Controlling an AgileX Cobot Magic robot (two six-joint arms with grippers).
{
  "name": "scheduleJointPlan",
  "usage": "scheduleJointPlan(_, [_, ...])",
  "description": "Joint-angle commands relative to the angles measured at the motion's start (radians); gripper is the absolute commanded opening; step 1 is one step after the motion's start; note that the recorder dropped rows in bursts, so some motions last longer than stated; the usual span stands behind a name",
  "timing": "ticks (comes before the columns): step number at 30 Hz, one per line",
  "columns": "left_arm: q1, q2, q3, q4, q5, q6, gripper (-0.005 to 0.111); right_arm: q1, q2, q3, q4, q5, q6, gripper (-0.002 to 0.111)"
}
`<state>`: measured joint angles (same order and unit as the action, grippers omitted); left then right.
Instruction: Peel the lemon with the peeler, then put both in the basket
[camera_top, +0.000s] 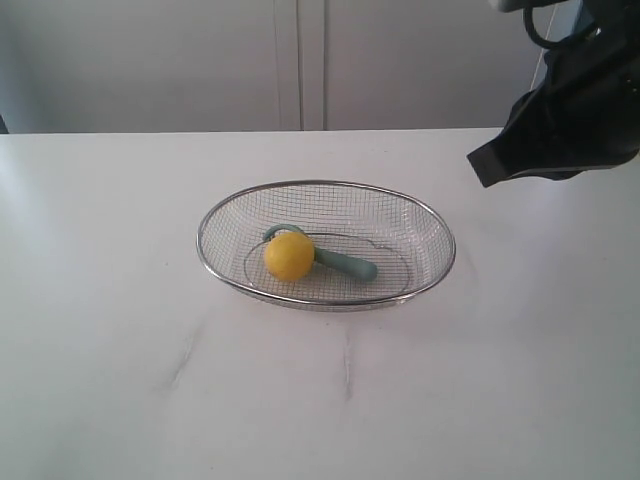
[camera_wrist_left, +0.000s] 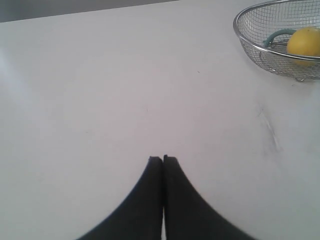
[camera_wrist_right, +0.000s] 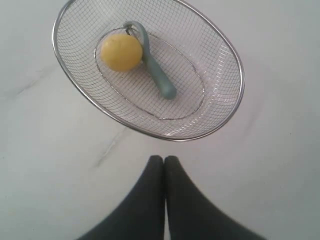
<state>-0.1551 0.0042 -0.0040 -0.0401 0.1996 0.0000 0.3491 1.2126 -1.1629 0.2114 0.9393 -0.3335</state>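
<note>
Lemon (camera_top: 289, 257) is sitting in the basket (camera_top: 410, 225), left of centre, touching the peeler (camera_top: 350, 265), whose handle is pointing right. Basket is resting mid-desk (camera_top: 120, 350). Right hand (camera_wrist_right: 164, 159) is hovering far right, pressed together and empty. Left hand (camera_wrist_left: 163, 159) is pressed together and empty over bare desk, well apart from the basket.

The left gripper (camera_wrist_left: 163, 158) has two matte black fingers (camera_wrist_left: 147, 200), squared at the tips and flaring in smooth curves toward the base (the right gripper (camera_wrist_right: 164, 158) looks the same). The right arm's angular black shell (camera_top: 565, 125) carries a looped black cable (camera_top: 533, 30)
</note>
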Motion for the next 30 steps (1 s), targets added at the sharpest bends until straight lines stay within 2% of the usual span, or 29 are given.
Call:
scheduleJointPlan(1, [-0.008, -0.004, 0.004, 0.009, 0.003, 0.0, 0.0, -0.001, -0.006, 0.002, 0.002, -0.005, -0.001, 0.0])
scheduleJointPlan(30, [-0.008, -0.004, 0.004, 0.019, 0.003, 0.0, 0.0, -0.001, -0.006, 0.002, 0.002, -0.007, -0.001, 0.0])
